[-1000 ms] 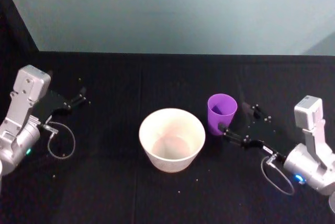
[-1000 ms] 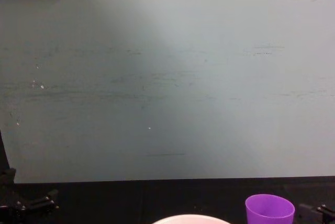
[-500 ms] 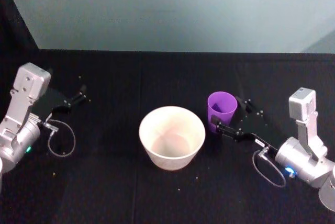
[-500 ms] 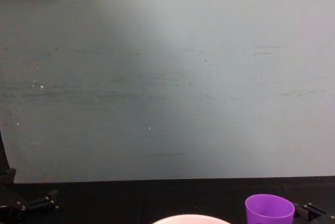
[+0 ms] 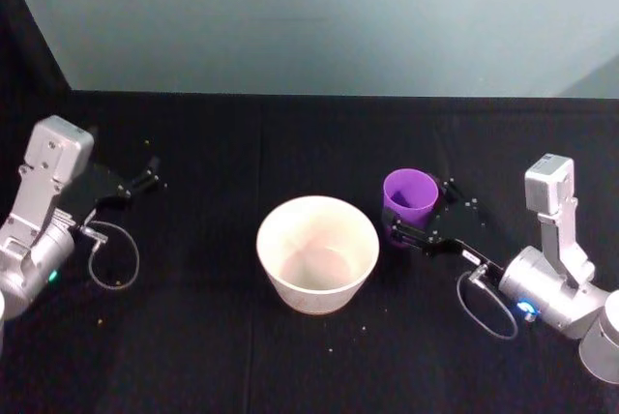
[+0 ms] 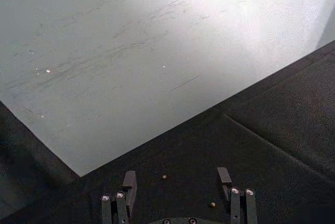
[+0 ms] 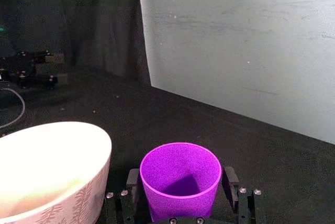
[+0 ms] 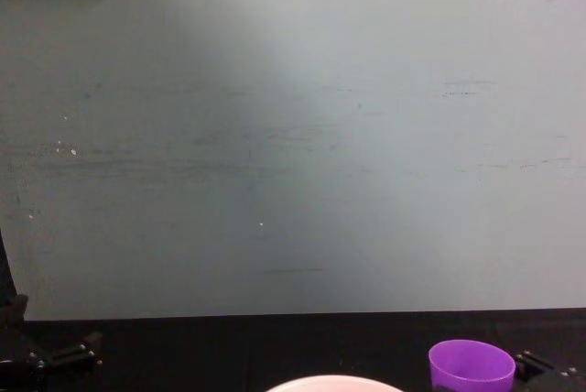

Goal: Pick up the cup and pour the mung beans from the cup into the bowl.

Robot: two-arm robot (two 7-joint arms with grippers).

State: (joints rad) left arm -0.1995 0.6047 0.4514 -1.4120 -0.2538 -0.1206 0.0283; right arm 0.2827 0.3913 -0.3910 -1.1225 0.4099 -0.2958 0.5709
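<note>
**Between my right fingers — the cup, not yet lifted**

Between the fingers of my right gripper [image 5: 419, 211] stands the cup [image 7: 180, 179], upright on the black table [image 5: 222, 356]. The jaws are open about as wide as the cup itself, with one of the fingers [image 7: 229, 181] on each side of its wall, around the middle of the body. Each one sits just beside the purple plastic. I cannot tell whether either pad is touching yet, so I count myself as holding nothing.

The bowl [image 5: 316, 304] is just to my gripper's left, close beside the cup but apart from it. My left gripper [image 5: 151, 178] is parked well away on the far side of the bowl, open and empty.

As I judge it, the step in hand is the close. The cup tapers, so a squeeze may push it up and out of the pads. I should shut slowly and evenly, keeping it centred and vertical. The plastic looks thin and smooth, so I want enough force to stop it slipping, not enough to buckle the wall.

Shadow hides the bottom of the cup, so I cannot make out the beans. I should lift straight up and clear the bowl's rim before I start to tilt.
</note>
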